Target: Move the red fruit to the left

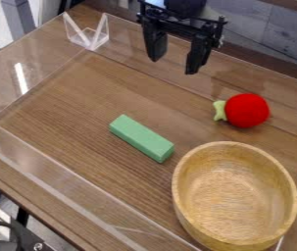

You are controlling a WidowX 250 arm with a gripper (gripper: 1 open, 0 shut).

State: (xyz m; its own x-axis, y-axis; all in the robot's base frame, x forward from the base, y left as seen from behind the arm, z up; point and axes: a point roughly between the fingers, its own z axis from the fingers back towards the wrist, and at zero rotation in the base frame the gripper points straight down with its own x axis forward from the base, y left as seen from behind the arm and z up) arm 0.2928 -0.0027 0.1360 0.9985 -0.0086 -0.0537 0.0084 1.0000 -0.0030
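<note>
Since the red fruit awaits moving, the released pincer hangs over the bench's far edge, presumably leaving room to approach.

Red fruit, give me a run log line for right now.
red fruit: on table, ungrasped | jaws: open, above table | green block: on table | wooden bowl: nothing inside

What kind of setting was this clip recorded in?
Probably a robot lab or test bench: a robot claw hangs over a wooden tabletop with a toy-like red fruit.
</note>
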